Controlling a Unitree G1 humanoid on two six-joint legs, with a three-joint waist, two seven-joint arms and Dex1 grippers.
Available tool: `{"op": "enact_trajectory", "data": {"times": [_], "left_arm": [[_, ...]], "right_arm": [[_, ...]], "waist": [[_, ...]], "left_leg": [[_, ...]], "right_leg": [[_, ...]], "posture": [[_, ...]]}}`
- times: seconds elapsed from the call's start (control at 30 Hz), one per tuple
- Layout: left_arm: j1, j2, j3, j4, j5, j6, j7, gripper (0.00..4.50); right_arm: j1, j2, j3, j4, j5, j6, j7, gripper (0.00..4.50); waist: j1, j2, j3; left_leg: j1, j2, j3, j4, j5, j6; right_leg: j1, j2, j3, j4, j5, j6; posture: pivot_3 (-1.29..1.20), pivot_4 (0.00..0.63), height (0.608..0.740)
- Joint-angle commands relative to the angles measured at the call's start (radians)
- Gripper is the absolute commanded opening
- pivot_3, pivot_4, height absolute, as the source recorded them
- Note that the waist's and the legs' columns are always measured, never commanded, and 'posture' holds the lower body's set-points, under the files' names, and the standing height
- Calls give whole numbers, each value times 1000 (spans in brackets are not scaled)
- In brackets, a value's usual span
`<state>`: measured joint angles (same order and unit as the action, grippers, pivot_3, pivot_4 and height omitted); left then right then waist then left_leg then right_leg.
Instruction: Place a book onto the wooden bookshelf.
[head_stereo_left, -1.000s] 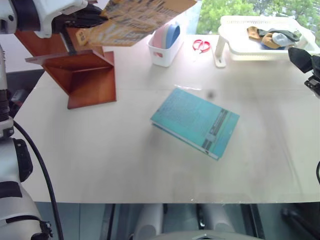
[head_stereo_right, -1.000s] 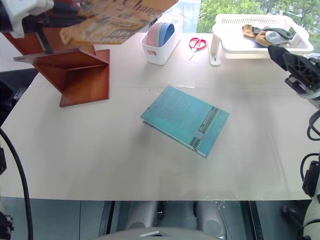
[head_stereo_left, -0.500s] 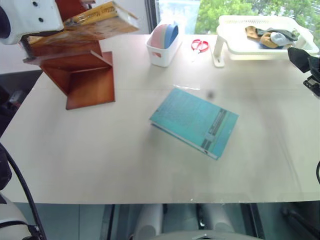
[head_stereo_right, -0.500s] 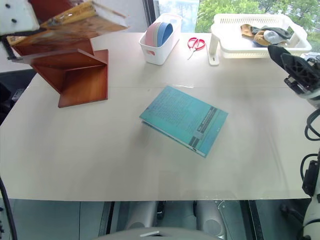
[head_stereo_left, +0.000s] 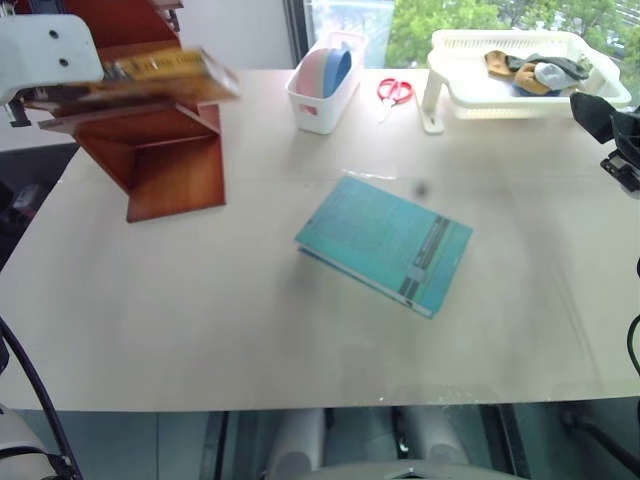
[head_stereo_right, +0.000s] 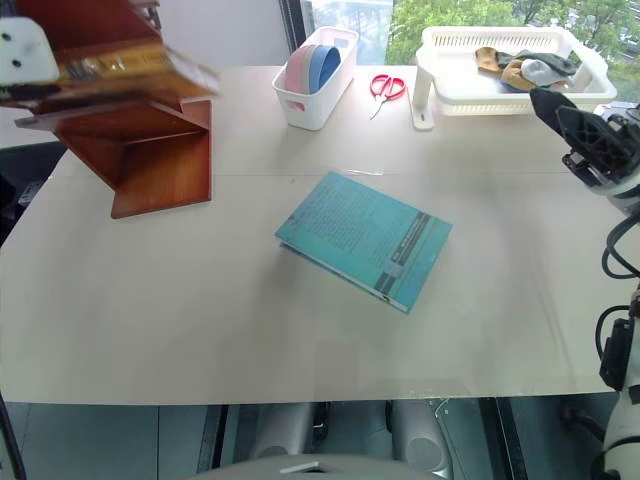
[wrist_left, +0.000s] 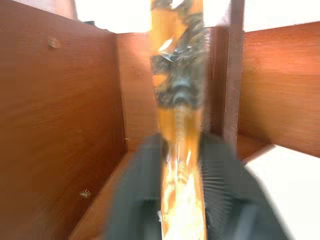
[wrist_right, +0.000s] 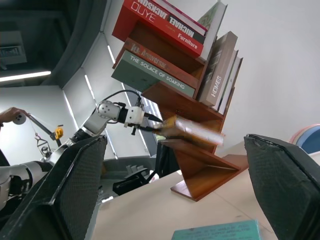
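The yellow-orange book hangs blurred and nearly level just above a slanted board of the reddish-brown wooden bookshelf at the table's far left corner. My left gripper is starting to open around the book, a black finger close against each cover, with the shelf's boards on both sides. In the right wrist view the book sticks out from the left gripper under shelves that hold several other books. Over the table's right edge, my right gripper stands open, its fingers wide apart with nothing between them.
A teal-blue book lies flat in the middle of the table. At the back stand a white bin with pink and blue items, red scissors and a white tray holding small items.
The left arm has carried the book left and down toward the shelf, and the book has turned from face-up to nearly edge-on. The right gripper has kept still.
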<state>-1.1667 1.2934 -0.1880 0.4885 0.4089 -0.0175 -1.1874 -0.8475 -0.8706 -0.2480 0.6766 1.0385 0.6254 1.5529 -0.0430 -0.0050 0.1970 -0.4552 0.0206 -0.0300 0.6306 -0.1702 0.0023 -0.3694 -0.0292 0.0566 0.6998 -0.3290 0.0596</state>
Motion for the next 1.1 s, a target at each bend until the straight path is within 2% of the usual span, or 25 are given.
{"op": "enact_trajectory", "data": {"times": [0.03,0.07,0.13,0.37,0.53,0.6,0.7,0.8,0.93,1.1], "left_arm": [[-5,37,40,-12,5,23,0,3106],[-2,38,43,-14,11,42,6,3652],[6,44,42,-17,24,90,1,4429],[30,51,54,-20,13,129,3,4429],[49,48,106,-65,-48,134,0,4429],[55,27,164,-119,-143,205,-45,4429],[74,0,277,-266,-346,438,-157,4429],[107,-13,373,-406,-505,637,-192,4429],[252,-89,472,-561,-643,803,-137,4429],[562,-330,582,-752,-756,906,35,4429]], "right_arm": [[-20,-5,-13,-29,8,-17,62,4500],[-20,-4,-14,-30,7,-19,62,4500],[-20,-3,-15,-29,5,-22,62,4500],[-23,-2,-19,-22,-2,-31,62,4500],[-21,-5,-22,-23,-6,-33,62,4500],[-18,-11,-22,-24,-9,-30,62,4500],[-17,-25,-22,-18,-17,-30,62,4500],[-21,-44,-21,-8,-26,-29,62,4500],[6,-69,-6,-26,-48,-35,62,4500],[166,-107,18,-113,-145,-127,62,4500]], "waist": [[1,0,0],[1,0,0],[0,0,0],[1,0,0],[1,0,0],[1,0,0],[2,0,0],[1,0,0],[0,1,-1],[2,2,-1]], "left_leg": [[0,0,0,0,0,0],[-1,0,0,1,0,0],[-1,0,0,1,0,0],[-1,0,0,1,0,0],[-1,1,0,2,0,0],[-1,1,0,3,0,0],[-2,1,0,4,0,0],[-2,2,0,4,0,0],[-1,2,1,5,0,0],[5,3,2,7,0,0]], "right_leg": [[0,0,0,0,0,0],[0,0,0,0,0,0],[0,0,0,0,0,0],[-1,0,0,2,0,0],[-2,0,0,4,0,0],[-2,0,0,4,0,0],[-2,0,0,5,0,0],[-3,0,0,6,0,0],[-3,0,2,9,0,0],[1,0,3,14,-1,0]], "posture": [[0,150,740],[0,150,740],[0,150,740],[0,150,740],[0,150,740],[0,150,740],[0,150,740],[0,150,740],[0,150,740],[0,150,740]]}}
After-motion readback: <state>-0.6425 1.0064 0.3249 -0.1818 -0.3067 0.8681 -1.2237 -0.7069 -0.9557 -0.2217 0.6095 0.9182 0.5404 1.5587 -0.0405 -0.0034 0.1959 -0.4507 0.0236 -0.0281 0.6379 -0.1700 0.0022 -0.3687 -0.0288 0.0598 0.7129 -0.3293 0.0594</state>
